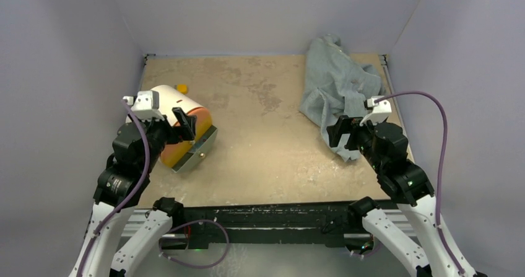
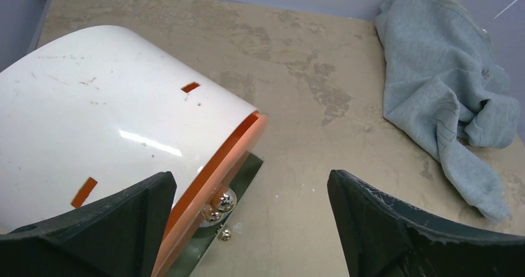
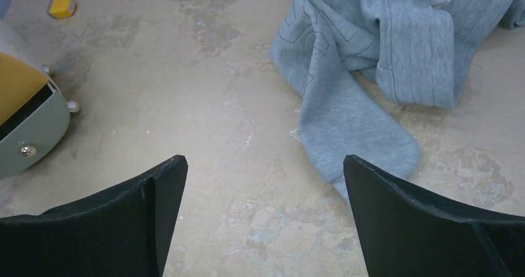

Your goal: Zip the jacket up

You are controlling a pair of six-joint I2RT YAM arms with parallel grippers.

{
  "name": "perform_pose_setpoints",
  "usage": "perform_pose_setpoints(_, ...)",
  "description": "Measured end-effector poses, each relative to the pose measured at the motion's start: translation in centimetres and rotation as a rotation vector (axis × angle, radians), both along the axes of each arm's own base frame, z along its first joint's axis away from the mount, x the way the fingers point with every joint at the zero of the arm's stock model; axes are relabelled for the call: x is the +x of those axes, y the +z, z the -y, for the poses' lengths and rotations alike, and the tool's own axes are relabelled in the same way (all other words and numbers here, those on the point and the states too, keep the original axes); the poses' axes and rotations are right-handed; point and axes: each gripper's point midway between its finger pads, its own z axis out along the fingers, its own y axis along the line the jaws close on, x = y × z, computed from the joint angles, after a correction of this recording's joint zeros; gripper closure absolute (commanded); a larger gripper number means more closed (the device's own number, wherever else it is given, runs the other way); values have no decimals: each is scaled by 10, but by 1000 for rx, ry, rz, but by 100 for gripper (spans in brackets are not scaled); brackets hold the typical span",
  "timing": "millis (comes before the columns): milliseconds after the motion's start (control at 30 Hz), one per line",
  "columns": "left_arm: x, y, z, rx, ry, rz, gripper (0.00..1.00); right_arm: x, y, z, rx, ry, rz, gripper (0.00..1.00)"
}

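The jacket (image 1: pixel 337 85) lies crumpled in a light grey heap at the back right of the table, one sleeve trailing toward the front. It also shows at the right of the left wrist view, jacket (image 2: pixel 433 85), and at the top of the right wrist view, jacket (image 3: pixel 384 48). I cannot make out its zipper in the folds. My right gripper (image 1: pixel 340 131) hovers open just in front of the sleeve end, right gripper (image 3: pixel 265 162), with bare table between its fingers. My left gripper (image 1: pixel 186 123) stands open far to the left, left gripper (image 2: pixel 251 178), holding nothing.
A white rounded drawer unit with orange and yellow drawers, its grey-green bottom drawer pulled out, stands upright right by the left gripper, drawer unit. A small yellow piece (image 1: pixel 182 88) sits behind it. Grey walls close in the worn tan table (image 1: pixel 260 147) on three sides.
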Motion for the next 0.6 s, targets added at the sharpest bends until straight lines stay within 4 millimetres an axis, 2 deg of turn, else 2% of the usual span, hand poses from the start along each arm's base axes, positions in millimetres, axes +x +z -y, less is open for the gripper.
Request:
perform_pose_setpoints(200, 5, -3, -5, -5, 52, -70, 1, 1, -9, 1, -13, -12, -46, 1)
perform_pose_setpoints(267, 5, -2, -7, -9, 69, -71, 9, 2, -12, 3, -24, -31, -73, 1)
perform_pose_setpoints(333, 4, 0, -8, -6, 69, -65, 11, 8, -11, 4, -35, -53, -91, 1)
perform_pose_setpoints(433, 3, 0, -7, 9, 52, -61, 6, 22, -7, 4, -59, -85, -114, 1)
perform_pose_setpoints(500, 3, -1, -5, 9, 42, -55, 0, 41, -8, 1, -96, -107, -148, 1)
perform_pose_setpoints(600, 0, -9, -5, -5, 33, -26, 0, 73, -8, -7, -141, -119, -188, 1)
